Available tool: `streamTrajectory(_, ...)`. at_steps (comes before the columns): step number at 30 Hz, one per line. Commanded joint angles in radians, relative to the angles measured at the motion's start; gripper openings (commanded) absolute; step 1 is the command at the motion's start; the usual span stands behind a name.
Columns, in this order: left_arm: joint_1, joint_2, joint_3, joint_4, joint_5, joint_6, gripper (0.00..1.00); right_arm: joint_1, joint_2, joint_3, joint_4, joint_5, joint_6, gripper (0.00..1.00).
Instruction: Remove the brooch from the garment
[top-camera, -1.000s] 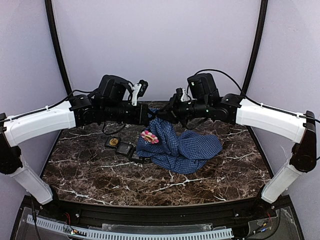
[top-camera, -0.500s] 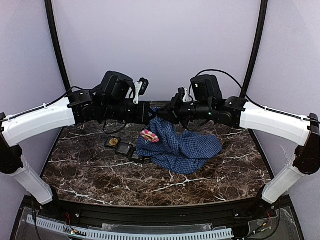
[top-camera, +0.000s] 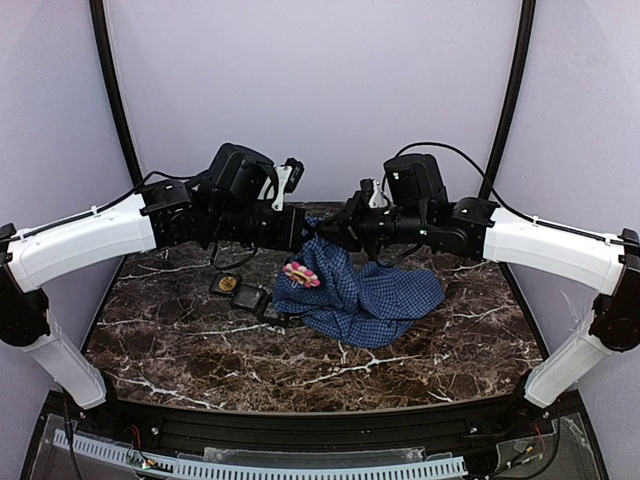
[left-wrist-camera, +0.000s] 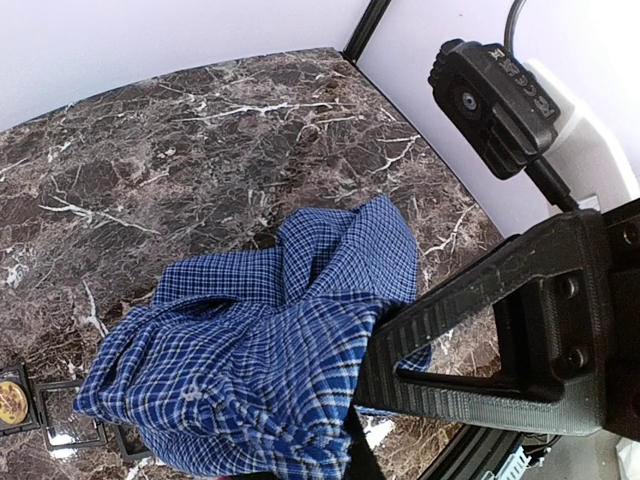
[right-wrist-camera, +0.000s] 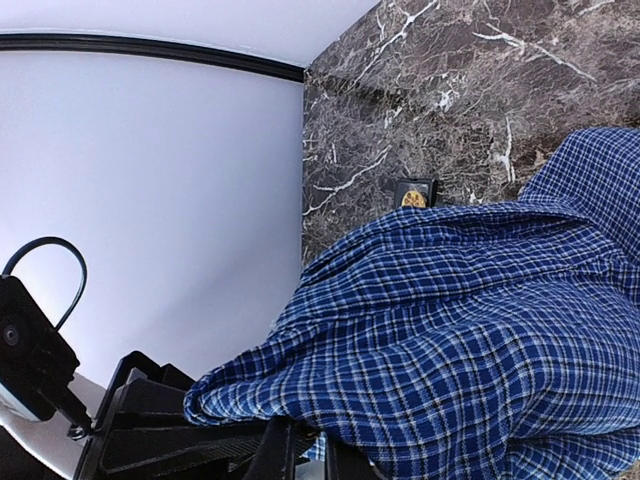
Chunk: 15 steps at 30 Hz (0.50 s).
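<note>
Pinching cloth, the left hand (top-camera: 298, 228) sits pressed together on a fold of the blue-and-white checked shirt (top-camera: 370, 295) at the centre of the overhead view. Just beside it, the right hand (top-camera: 338, 232) grips the same raised edge, fingers nearly closed on the fabric. Between them they hold one end of the shirt up off the dark brown marbled desk (top-camera: 200, 350), while the rest lies bunched right of centre.

The pink and yellow flower-shaped brooch (top-camera: 300, 274) is fastened to the hanging cloth, below the left hand and just above the black three-slot tray (top-camera: 245, 293). Lifting the shirt like this looks meant to tauten the cloth and turn the brooch outward. Neither hand touches it, so I'd guess one must let go to reach it.
</note>
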<state>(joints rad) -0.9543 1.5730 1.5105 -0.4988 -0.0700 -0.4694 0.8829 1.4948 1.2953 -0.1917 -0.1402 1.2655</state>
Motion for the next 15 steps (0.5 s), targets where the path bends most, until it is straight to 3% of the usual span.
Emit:
streamTrajectory(1, 0.027, -0.011, 0.026, -0.152, -0.163, 0.063, 0.01, -0.021, -0.048, -0.001, -0.078, 0.115, -0.023, 0.00)
streamTrajectory(11, 0.026, 0.001, 0.031, -0.184, -0.233, 0.125, 0.01, -0.021, -0.038, 0.019, -0.110, 0.136, -0.050, 0.00)
streamTrajectory(15, 0.027, -0.009, 0.010, -0.120, -0.148, 0.116, 0.01, -0.022, -0.034, 0.015, -0.094, 0.123, -0.059, 0.00)
